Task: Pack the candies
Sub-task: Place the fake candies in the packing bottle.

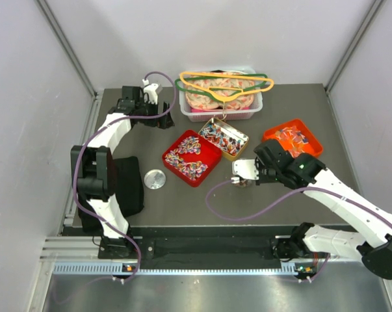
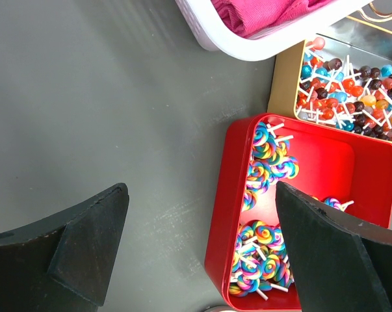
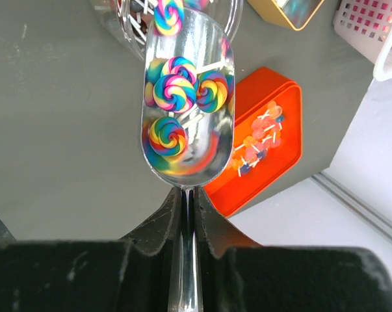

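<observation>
1. The red tray (image 2: 326,166) sits about mid-table and holds some of the candies (image 2: 264,172) I can see. They are rainbow-swirl lollipops on white sticks, bunched in two heaps with bare red floor between them.
2. The right gripper (image 3: 188,207) hangs to the right of the red tray, off its near-right side. Its fingers are clenched tight on the thin handle of a shiny metal scoop (image 3: 205,162).
3. The scoop carries about four swirl lollipops. Its front end reaches over the mouth of a clear round container (image 3: 125,36), which has more sticks inside.
4. The left gripper (image 2: 201,195) hovers over the table off the tray's far-left side. Its jaws are spread wide with nothing between them.
5. A gold tin (image 2: 283,81) stands hard by the red tray's far-right edge. It is packed with smaller round lollipops in red, blue and brown.
6. An orange tray (image 1: 311,130) lies further right of the red tray, past the gold tin. It holds a thin scatter of pale pink and orange lollipops.
7. A white basket (image 1: 222,116) stands beyond the red tray at the back of the table, with pink cloth inside. Yellow and green hangers (image 1: 225,82) lie across its top.
8. A round metal lid (image 1: 155,179) lies flat just left of the red tray's near-left side.
</observation>
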`<move>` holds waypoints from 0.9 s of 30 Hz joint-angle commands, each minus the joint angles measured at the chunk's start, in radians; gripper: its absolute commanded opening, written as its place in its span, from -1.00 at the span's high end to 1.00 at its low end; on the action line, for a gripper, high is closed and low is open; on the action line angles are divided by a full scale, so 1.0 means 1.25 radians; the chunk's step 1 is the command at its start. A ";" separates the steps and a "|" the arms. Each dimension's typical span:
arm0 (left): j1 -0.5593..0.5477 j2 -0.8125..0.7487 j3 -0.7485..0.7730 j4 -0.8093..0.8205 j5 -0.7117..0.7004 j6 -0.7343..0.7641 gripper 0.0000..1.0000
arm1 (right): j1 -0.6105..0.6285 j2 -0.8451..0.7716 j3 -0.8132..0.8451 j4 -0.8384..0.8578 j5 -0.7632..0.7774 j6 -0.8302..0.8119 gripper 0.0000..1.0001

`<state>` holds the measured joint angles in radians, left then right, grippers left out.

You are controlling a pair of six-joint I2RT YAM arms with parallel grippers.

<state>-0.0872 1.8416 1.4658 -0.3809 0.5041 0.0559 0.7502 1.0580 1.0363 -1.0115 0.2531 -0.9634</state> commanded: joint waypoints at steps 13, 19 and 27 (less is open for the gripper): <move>0.006 -0.037 0.003 0.031 0.010 0.006 -0.98 | 0.029 0.020 0.056 -0.019 0.075 -0.053 1.00; 0.007 -0.042 0.003 0.027 0.010 0.006 -0.98 | 0.054 0.044 0.074 -0.033 0.105 -0.067 1.00; 0.008 -0.053 -0.017 0.034 0.011 0.009 -0.98 | 0.091 0.078 0.093 -0.041 0.158 -0.088 1.00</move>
<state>-0.0853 1.8393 1.4601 -0.3740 0.5049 0.0559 0.8356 1.1416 1.0893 -1.0634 0.3943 -1.0477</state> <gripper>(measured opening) 0.987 0.076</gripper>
